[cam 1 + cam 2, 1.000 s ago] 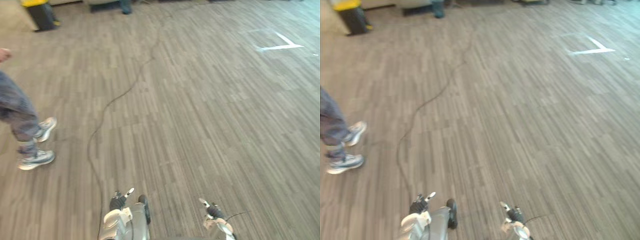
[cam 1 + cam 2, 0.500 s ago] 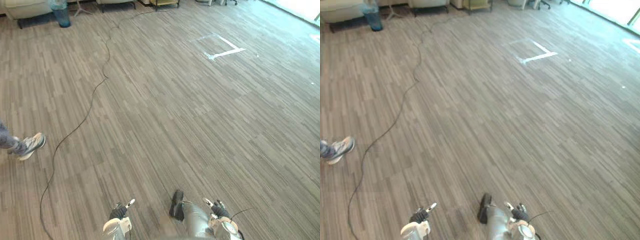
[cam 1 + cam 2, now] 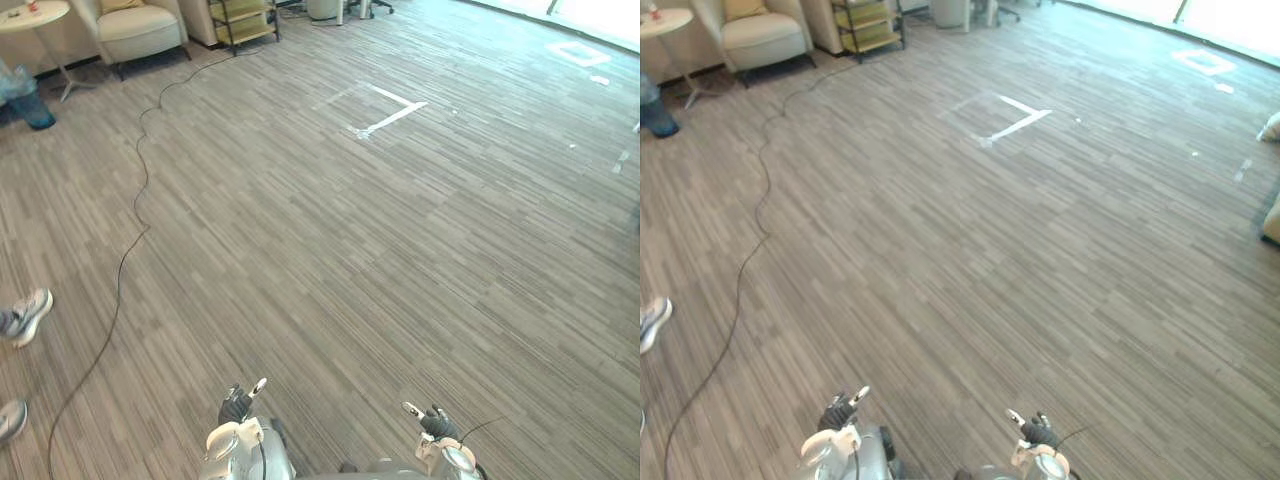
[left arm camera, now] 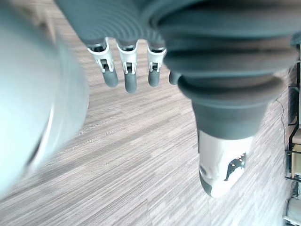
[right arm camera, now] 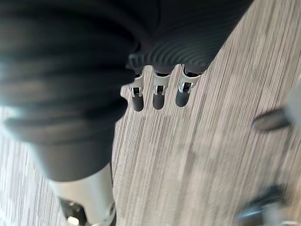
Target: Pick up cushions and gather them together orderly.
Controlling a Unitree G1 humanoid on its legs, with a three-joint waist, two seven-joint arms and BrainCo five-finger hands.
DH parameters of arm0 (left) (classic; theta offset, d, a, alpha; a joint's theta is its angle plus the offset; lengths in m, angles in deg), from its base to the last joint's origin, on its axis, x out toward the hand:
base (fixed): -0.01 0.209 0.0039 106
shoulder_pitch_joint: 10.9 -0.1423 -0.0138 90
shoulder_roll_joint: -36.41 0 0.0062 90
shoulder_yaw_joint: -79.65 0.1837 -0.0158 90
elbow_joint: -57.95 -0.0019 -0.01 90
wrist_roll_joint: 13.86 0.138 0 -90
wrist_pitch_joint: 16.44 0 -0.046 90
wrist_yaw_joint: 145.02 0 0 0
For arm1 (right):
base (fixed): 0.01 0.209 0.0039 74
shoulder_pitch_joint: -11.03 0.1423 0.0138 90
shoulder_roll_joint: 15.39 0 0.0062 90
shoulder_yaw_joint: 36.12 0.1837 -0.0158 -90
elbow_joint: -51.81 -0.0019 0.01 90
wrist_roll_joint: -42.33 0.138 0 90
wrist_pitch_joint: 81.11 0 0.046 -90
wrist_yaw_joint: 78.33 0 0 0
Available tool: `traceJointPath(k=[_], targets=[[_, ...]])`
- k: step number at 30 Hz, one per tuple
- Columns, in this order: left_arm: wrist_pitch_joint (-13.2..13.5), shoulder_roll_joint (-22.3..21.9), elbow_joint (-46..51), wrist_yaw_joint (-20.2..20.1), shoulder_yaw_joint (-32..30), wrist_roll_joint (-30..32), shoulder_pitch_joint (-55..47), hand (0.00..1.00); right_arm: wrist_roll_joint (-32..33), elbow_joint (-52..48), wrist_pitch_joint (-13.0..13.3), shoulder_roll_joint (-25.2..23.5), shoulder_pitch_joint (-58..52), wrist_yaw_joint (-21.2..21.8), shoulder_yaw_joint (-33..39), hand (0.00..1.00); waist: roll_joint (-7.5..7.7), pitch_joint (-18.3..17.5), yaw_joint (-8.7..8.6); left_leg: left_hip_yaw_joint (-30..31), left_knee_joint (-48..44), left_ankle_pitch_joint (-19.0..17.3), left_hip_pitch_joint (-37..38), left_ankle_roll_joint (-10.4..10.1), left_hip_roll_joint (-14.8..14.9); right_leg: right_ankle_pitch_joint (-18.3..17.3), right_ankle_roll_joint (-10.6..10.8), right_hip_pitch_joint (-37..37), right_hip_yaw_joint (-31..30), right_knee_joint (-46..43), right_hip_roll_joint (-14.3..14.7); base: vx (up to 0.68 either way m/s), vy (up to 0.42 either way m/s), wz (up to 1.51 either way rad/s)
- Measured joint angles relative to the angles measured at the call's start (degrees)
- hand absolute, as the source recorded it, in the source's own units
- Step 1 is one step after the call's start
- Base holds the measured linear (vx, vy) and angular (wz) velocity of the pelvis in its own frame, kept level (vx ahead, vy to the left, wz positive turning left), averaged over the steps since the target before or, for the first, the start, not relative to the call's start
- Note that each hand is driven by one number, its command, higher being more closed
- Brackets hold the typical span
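Fingers (image 4: 130, 80) loose, both empty: left hand (image 3: 238, 403) and right hand (image 3: 432, 421) hang low over the floor (image 3: 400, 230). Pale shapes that look like cushions (image 3: 1271, 127) lie at the far right edge, well apart from both hands.

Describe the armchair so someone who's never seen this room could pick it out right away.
Start at the far left corner of the floor, where the furniture stands. The armchair sits between a round white table on its left and a rack with yellow shelves on its right. It is a padded, cream-coloured seat.
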State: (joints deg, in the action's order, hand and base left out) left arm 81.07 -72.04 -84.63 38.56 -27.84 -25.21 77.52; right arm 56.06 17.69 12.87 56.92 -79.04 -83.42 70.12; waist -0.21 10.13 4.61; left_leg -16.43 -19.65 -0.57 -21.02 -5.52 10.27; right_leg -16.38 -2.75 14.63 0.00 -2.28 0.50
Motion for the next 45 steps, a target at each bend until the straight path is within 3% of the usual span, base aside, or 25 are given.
traceJointPath(k=[2, 4, 5, 6, 8, 11, 14, 16, 17, 18, 19, 20, 22, 23, 25, 28, 30, 33, 34, 36, 38, 39, 41, 43, 45], targets=[[-0.44, 1.82, -0.86, -0.05, 0.45, 0.14, 0.03, 0.0, -0.1, 0.96, 0.06, -1.3, -0.21, 0.09, 0.13, 0.0, 2.04, -1.38, -0.87, -0.21, -2.31, -2.88, 0.15, 5.36, -2.6, -0.12, 1.45, -1.82, -0.86, -5.88, -3.38, 0.7, 0.285, -0.39], [-0.42, 2.73, -1.61, -0.09, 0.79, 0.27, 0.15, 0.0, -0.22, 1.51, -0.04, -2.04, -1.42, 0.07, 1.1, 0.0, 3.78, -1.47, -0.78, -1.2, -3.42, -6.52, 3.47, 5.84, -4.25, 0.57, 3.7, -7.1, -1.69, -22.48, -5.24, 0.67, 0.268, -0.11], [-0.5, 3.67, -2.44, -0.02, 1.89, 0.34, 0.38, 0.0, -0.3, 1.28, 0.09, -1.93, -1.75, 0.21, 1.3, 0.0, 4.41, -1.25, -1.06, -2.18, -2.83, -9.68, 7.8, 6.03, -5.28, 6.22, 10.51, -13.58, -1.74, -39.26, -6.78, 0.69, 0.239, -0.19], [-0.81, 3.99, -3.36, 0.04, 2.24, 0.59, 0.41, 0.0, -0.3, 1.09, 0.28, -1.73, -1.73, 0.31, 1.22, 0.0, 4.39, -1.2, -1.6, -2.34, -2.57, -11.66, 10.95, 6.11, -5.86, 8.58, 12.48, -17.28, -1.25, -49.21, -8.01, 0.78, 0.23, -0.19], [-1.3, 3.39, -4.31, 0.02, 3.57, 1.23, 0.48, 0.0, -0.34, -1.08, 0.75, -0.94, -2.25, 0.66, 0.98, 0.0, 3.15, -0.62, -2.07, -3.26, 0.07, -14.62, 20.72, 6.19, -5.85, 8.0, 10.22, -23.9, 3.36, -62.48, -10.48, 0.67, 0.143, -0.21], [-1.65, 2.08, -4.37, -0.19, 4.03, 1.33, 1.11, 0.0, -0.4, -3.52, 1.3, -0.94, -2.66, 0.87, 1.61, 0.0, 1.76, -1.11, -2.81, -3.25, 7.49, -16.93, 30.4, 4.08, -4.48, 4.32, 6.71, -33.88, 11.83, -59.84, -10.95, 0.65, 0.042, -0.04], [-1.81, 1.57, -6.67, -0.43, 5.9, 2.46, 1.75, 0.0, -0.37, -3.28, 1.15, 0.66, -2.24, 1.21, 1.92, 0.0, 1.56, -0.86, -4.9, -3.51, 11.74, -17.02, 36.86, 4.05, -3.31, 3.66, 4.39, -39.17, 19.71, -39.44, -11.5, 0.61, -0.107, 0.31], [-1.83, 1.07, -6.57, -0.39, 6.28, 3.6, 1.24, 0.0, -0.13, -3.22, 0.57, 0.91, -3.96, 1.16, 3.33, 0.0, 1.72, -0.85, -5.24, -3.31, 13.69, -17.03, 41.64, 4.04, -3.12, 11.47, 3.84, -39.85, 21.36, -19.38, -10.97, 0.79, -0.25, 0.47], [-1.95, 0.76, -6.75, -0.33, 6.02, 4.05, 0.74, 0.0, -0.17, -3.25, 0.61, 1.28, -4.5, 1.19, 3.74, 0.0, 1.46, -0.66, -5.71, -3.21, 13.77, -17.03, 43.85, 4.03, -2.84, 18.69, 0.82, -39.03, 20.61, -18.81, -10.38, 0.78, -0.24, -0.03], [-1.96, -0.41, -6.96, -0.34, 4.75, 4.63, 0.92, 0.0, -0.36, -3.15, 0.48, 2.46, -3.38, 1.19, 3.84, 0.0, -1.73, -1.01, -5.35, -3.62, 12.63, -14.99, 45.58, 2.39, -0.32, 15.13, -0.67, -39.35, 20.7, -24.06, -8.53, 0.91, -0.306, -0.2], [-1.86, -0.67, -7.06, -0.5, 3.86, 5.19, 1.05, 0.0, -0.35, -3.26, 0.51, 2.38, -2.92, 1.3, 3.85, 0.0, -2.05, -1.08, -5.48, -1.81, 9.84, -11.44, 45.23, -0.97, 0.15, 11.01, -2.43, -40.46, 19.82, -29.53, -8.94, 0.74, -0.268, -0.3], [-1.82, -1.05, -7.04, -0.48, 3.72, 5.56, 1.2, 0.0, -0.4, -3.37, 0.41, 2.55, -2.95, 1.61, 4.27, 0.0, -2.47, -1.13, -5.75, -0.17, 6.76, -8.68, 44.83, -1.45, 0.67, 7.71, -2.67, -40.29, 19.92, -32.44, -8.68, 0.73, -0.324, -0.23], [-1.86, -1.18, -6.96, -0.54, 1.74, 5.93, 0.96, 0.0, -0.35, -3.42, 0.0, 3.0, -2.76, 1.69, 4.31, 0.0, -4.44, -0.73, -5.56, 6.07, -17.95, 2.6, 34.69, -3.31, 5.43, 2.61, -3.08, -35.12, 19.53, -31.57, -4.92, 0.71, -0.254, -0.4], [-1.9, -1.24, -6.42, -0.54, 0.23, 5.92, 0.8, 0.0, -0.3, -3.3, -0.04, 3.05, -2.63, 1.43, 4.26, 0.0, -5.16, 0.18, -5.42, 7.96, -35.08, 3.18, 27.45, -3.45, 8.0, 1.59, -3.62, -30.52, 19.09, -28.65, -2.05, 0.66, -0.146, -0.54], [-1.85, -0.52, -3.91, -0.34, -1.94, 5.55, 0.12, 0.0, -0.09, -3.02, -0.15, 2.27, -2.62, 1.08, 2.89, 0.0, -3.66, 1.62, -4.2, 6.26, -49.1, -2.71, 19.41, -3.3, 9.99, 0.96, -4.45, -20.52, 16.87, -22.59, 0.94, 0.63, -0.099, -0.75], [-1.53, 0.13, -0.86, -0.44, -2.92, 4.47, -0.84, 0.0, 0.02, -3.03, -0.12, 0.59, -2.49, 1.13, 0.34, 0.0, -0.76, 1.24, -3.62, 1.16, -42.77, -9.07, 8.23, -0.44, 9.62, 0.82, -3.42, -9.57, 12.17, -12.4, 1.61, 0.6, -0.026, -0.7], [-1.39, -0.07, -0.31, -0.36, -2.99, 3.75, -1.09, 0.0, 0.0, -2.77, -0.15, 0.16, -2.28, 1.15, 0.18, 0.0, -1.02, 1.06, -2.92, -0.53, -30.51, -11.18, 4.04, -0.3, 8.13, 0.61, -1.85, -4.44, 9.12, -8.25, 1.09, 0.6, 0.101, -0.84], [-0.53, -0.14, -0.32, -0.22, -3.1, 2.64, -2.0, 0.0, -0.07, -2.39, -0.15, -0.73, -2.6, 1.15, 0.41, 0.0, -0.85, 0.99, -1.27, -0.22, -3.14, -7.53, 2.71, -0.19, 2.85, -1.83, 1.57, 2.79, 4.96, -3.83, -2.15, 0.66, 0.259, -0.85], [-0.46, 0.22, -0.34, -0.17, -3.11, 2.62, -2.35, 0.0, -0.07, -1.97, -0.15, -0.91, -2.67, 1.13, 0.04, 0.0, -0.27, 0.54, -0.86, 0.0, -1.72, -2.27, 2.15, -0.07, 1.77, -2.91, 2.59, 3.93, 3.35, -3.08, -3.63, 0.68, 0.361, -0.81], [-0.58, 1.96, -0.95, 0.05, -2.75, 2.69, -2.99, 0.0, -0.16, -0.42, -0.17, -2.12, -2.72, 1.14, -1.44, 0.0, 1.88, -1.67, -1.16, -1.37, -3.46, -2.62, 2.01, 2.73, -0.27, -0.99, 1.06, 2.12, -0.16, -5.78, -6.42, 0.71, 0.368, -0.61], [-0.56, 2.48, -1.09, 0.0, -2.51, 2.71, -3.02, 0.0, -0.25, -0.01, -0.24, -1.92, -2.98, 1.4, -1.37, 0.0, 3.0, -1.94, -0.91, -1.78, -7.27, -5.53, 3.17, 5.02, -0.56, 1.6, 3.99, -0.07, -2.82, -12.54, -7.67, 0.7, 0.383, -0.28], [-0.76, 3.75, -1.79, 0.0, -1.19, 2.76, -2.88, 0.0, -0.27, 0.01, -0.2, -2.46, -3.75, 1.52, -0.48, 0.0, 4.24, -2.37, -1.02, -2.56, -8.69, -8.82, 6.43, 5.88, -2.08, 3.95, 6.41, -2.43, -3.87, -22.94, -9.1, 0.66, 0.344, -0.21], [-0.84, 4.29, -3.05, 0.11, 0.26, 2.82, -2.38, 0.0, -0.33, -0.4, 0.21, -1.95, -3.66, 1.81, 0.36, 0.0, 3.79, -1.93, -1.33, -4.77, -7.04, -14.27, 14.19, 5.09, -2.59, 13.15, 13.11, -12.69, -3.49, -47.72, -10.53, 0.63, 0.265, -0.48], [-1.37, 4.27, -3.35, 0.19, 1.08, 2.76, -2.35, 0.0, -0.37, -1.49, 0.24, -1.65, -3.64, 1.99, 0.53, 0.0, 3.66, -1.95, -1.84, -6.03, -4.57, -16.91, 20.99, 4.7, -3.11, 9.6, 8.62, -20.46, 0.56, -60.15, -11.62, 0.56, 0.126, -0.42], [-1.66, 3.69, -3.78, 0.17, 3.08, 2.75, -1.52, 0.0, -0.39, -3.42, 0.24, -1.26, -4.06, 2.04, 0.52, 0.0, 3.02, -2.02, -2.21, -7.04, 0.51, -18.42, 28.2, 3.78, -2.83, 5.42, 6.56, -28.18, 7.18, -61.25, -11.56, 0.55, 0.061, -0.19]])
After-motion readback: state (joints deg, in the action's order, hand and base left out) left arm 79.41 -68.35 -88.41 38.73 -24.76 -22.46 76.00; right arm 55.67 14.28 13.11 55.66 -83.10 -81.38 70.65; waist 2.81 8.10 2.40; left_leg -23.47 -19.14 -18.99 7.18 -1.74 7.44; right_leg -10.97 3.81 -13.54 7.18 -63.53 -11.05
